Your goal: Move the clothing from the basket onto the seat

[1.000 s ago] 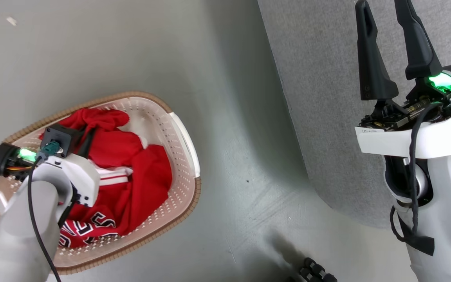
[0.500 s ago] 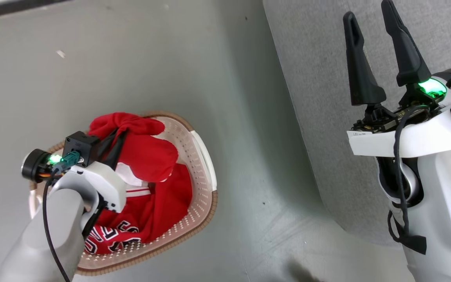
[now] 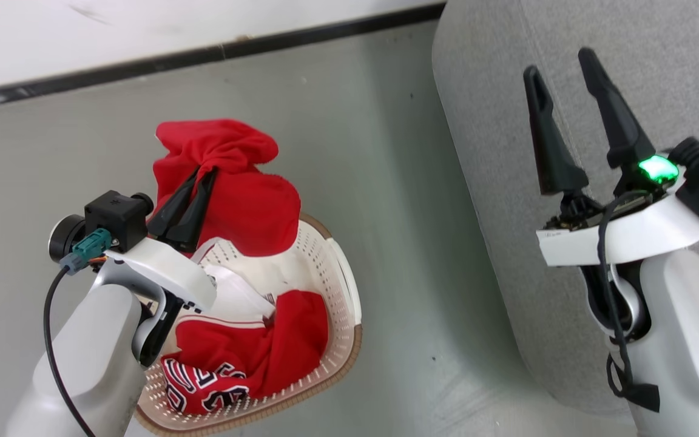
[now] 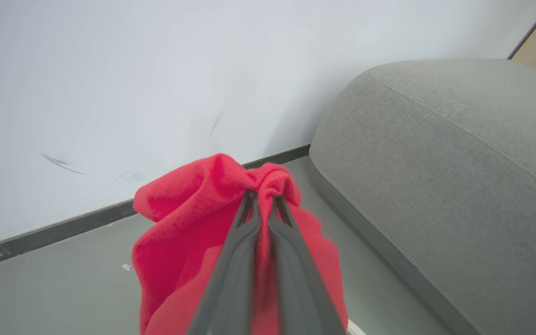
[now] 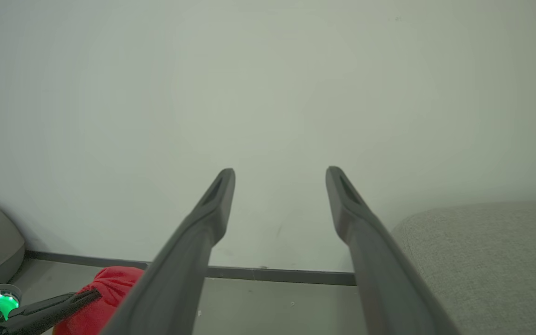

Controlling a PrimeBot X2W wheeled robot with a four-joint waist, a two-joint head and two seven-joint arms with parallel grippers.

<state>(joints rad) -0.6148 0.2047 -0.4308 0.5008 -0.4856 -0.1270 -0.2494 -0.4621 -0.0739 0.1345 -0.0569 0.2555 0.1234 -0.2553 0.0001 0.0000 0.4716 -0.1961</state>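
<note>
My left gripper (image 3: pixel 204 172) is shut on the plain red garment (image 3: pixel 246 200), which hangs lifted above the cream basket (image 3: pixel 340 285); the left wrist view shows the same red garment (image 4: pixel 179 232) bunched around the closed fingertips (image 4: pixel 249 197). The red jersey (image 3: pixel 228 364) with white trim and dark lettering lies in the basket. The grey seat (image 3: pixel 568 36) stands to the right, seen also as the seat (image 4: pixel 458 163) in the left wrist view. My right gripper (image 3: pixel 562 64) hangs open and empty over the seat, its fingers (image 5: pixel 217 200) spread apart.
A white wall (image 3: pixel 143 24) with a dark baseboard (image 3: pixel 204 54) runs behind the basket. Grey floor (image 3: pixel 398 212) lies between basket and seat. The right wrist view catches the left gripper's fingers (image 5: pixel 49 307) and the red cloth (image 5: pixel 105 293) at its lower left.
The left gripper has risen, pulling the plain red garment up out of the basket. The head camera has tilted, bringing the wall into view. The right gripper stays open.
</note>
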